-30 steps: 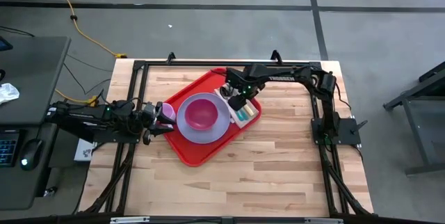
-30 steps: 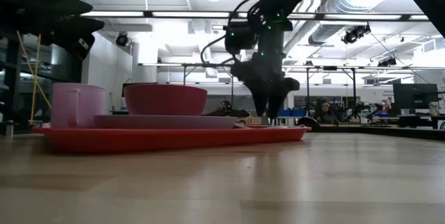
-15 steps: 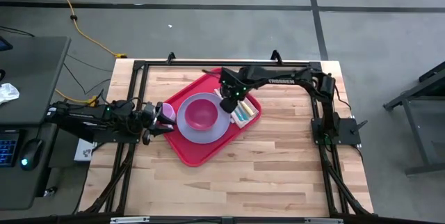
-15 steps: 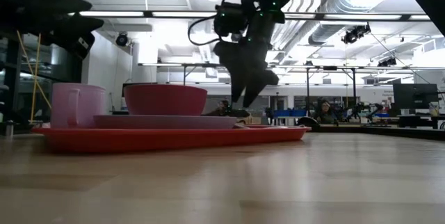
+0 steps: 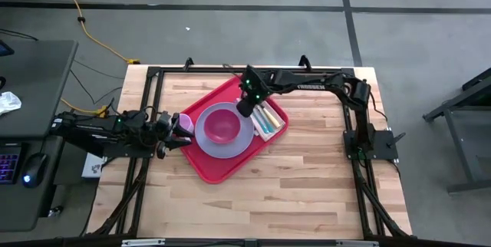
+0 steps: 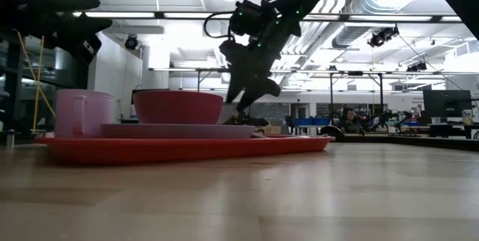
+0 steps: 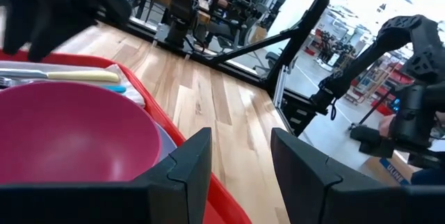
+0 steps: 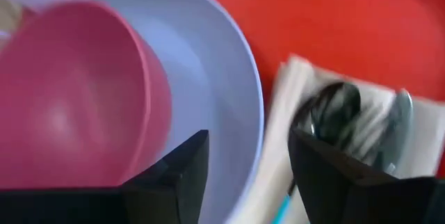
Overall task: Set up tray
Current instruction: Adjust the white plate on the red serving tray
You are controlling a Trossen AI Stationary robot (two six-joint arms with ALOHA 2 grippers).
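Note:
The red tray (image 5: 219,166) lies on the middle of the table. On it rests a lavender plate (image 5: 244,141) with a pink bowl (image 5: 223,126) inside. A pink cup (image 6: 82,112) stands at the tray's left end. On the tray's right side, a white napkin (image 5: 270,127) carries cutlery (image 8: 334,113). My right gripper (image 5: 245,110) hangs open above the plate's far right rim, slanting down, with nothing between its fingers (image 8: 174,168). My left gripper (image 7: 240,175) is open and level, just left of the cup.
A black frame (image 5: 153,74) runs around the table's edges. Bare wood lies in front of the tray toward the near edge (image 5: 291,193). A desk with a mouse (image 5: 34,166) stands left of the table. People and workbenches show far behind in the low view.
My right gripper has moved from above the napkin and cutlery toward the table's left, over the plate's rim. It has risen a little and tipped from pointing nearly straight down to a slant. The cutlery stays on the napkin.

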